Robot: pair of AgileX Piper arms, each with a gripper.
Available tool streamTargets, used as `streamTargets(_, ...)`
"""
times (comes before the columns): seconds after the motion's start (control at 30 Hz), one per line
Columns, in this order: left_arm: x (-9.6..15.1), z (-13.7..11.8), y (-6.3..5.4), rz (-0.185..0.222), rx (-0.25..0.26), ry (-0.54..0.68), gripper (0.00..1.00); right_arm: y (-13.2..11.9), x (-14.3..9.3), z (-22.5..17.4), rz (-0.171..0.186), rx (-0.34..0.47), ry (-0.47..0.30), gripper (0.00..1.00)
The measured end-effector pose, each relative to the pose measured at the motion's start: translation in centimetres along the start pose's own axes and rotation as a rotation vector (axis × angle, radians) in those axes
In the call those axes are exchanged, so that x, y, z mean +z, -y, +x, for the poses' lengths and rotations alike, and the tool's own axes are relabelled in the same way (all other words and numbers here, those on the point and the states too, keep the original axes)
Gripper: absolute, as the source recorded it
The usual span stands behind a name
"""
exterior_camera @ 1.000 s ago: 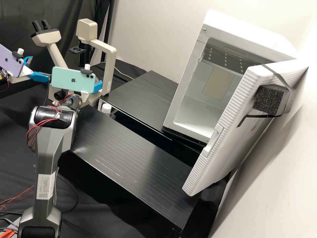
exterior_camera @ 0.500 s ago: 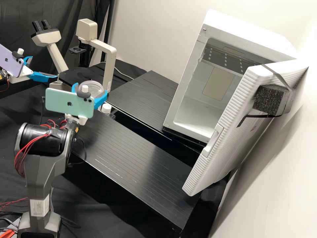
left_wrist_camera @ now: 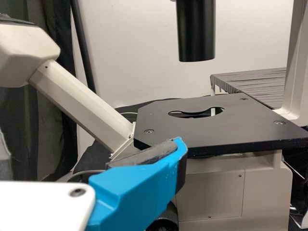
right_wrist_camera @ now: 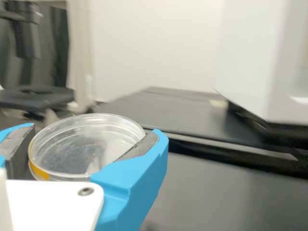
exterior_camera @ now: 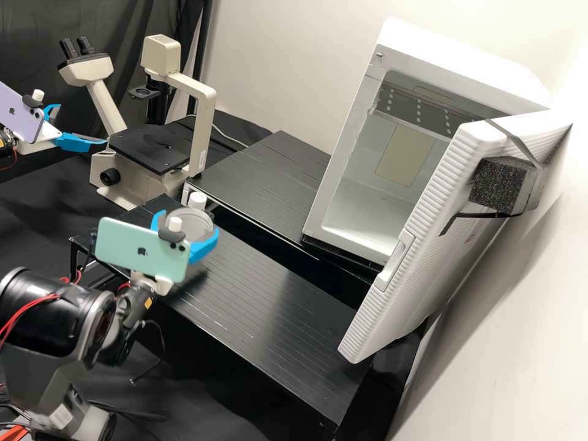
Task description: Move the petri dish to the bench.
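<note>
Clear round plastic petri dish (exterior_camera: 195,220) — contents uncertain — tight in blue right end effector (exterior_camera: 188,223), above black flat tabletop (exterior_camera: 257,306); blue left end effector (exterior_camera: 82,124) wide.

Open lane above near counter (exterior_camera: 263,300); white door (exterior_camera: 416,245) juts in at its right end, high view. White-capped bottle (exterior_camera: 197,201) near back edge. Microscope (exterior_camera: 206,131) bars upper left, though gap shows between stage (exterior_camera: 147,147) and tube (left_wrist_camera: 195,33).

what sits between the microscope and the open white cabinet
A black platform with a lined top lies between the microscope and the cabinet in the high view.
</note>
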Motion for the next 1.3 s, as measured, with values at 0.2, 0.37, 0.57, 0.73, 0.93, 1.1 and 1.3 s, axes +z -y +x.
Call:
streamTargets(0.2,0.0,0.0,0.0,0.000,0.000,0.000,1.00,-2.2,2.3,-0.7,0.021,0.075,0.073,0.00)
streamTargets(0.37,0.0,0.0,0.0,0.000,0.000,0.000,1.00,-2.8,3.8,-1.0,0.021,0.041,0.104,0.00)
streamTargets(0.57,0.0,0.0,0.0,0.000,0.000,0.000,1.00,-2.3,5.0,-1.1,-0.003,-0.047,0.102,0.00)
streamTargets(0.73,0.0,0.0,0.0,0.000,0.000,0.000,1.00,-2.1,5.9,-1.4,-0.011,-0.094,0.102,1.00)
streamTargets(0.93,0.0,0.0,0.0,0.000,0.000,0.000,1.00,-2.4,6.2,-1.7,-0.016,-0.101,0.092,1.00)
streamTargets(1.1,0.0,0.0,0.0,0.000,0.000,0.000,1.00,-2.5,6.3,-1.9,0.001,-0.104,0.094,1.00)
streamTargets(1.3,0.0,0.0,0.0,0.000,0.000,0.000,1.00,-3.0,5.9,-2.3,0.001,-0.093,0.075,1.00)
